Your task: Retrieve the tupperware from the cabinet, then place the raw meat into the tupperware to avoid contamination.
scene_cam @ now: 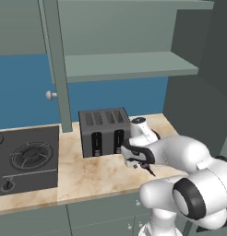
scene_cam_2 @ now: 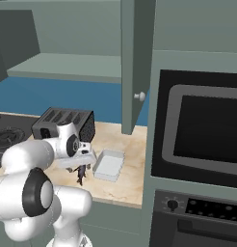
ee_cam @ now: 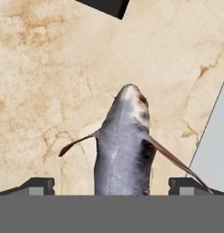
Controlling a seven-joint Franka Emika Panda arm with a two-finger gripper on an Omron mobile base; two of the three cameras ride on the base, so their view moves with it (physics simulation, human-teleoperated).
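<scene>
gripper (ee_cam: 112, 184): jaws wide apart | raw meat (ee_cam: 124, 145) between them, unclamped | over counter (ee_cam: 50, 68)

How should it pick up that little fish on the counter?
Across the thick grey body of the fish, from straight above. It lies flat on the counter; the side fins look too thin to pinch, and the open gripper already straddles the body.
</scene>
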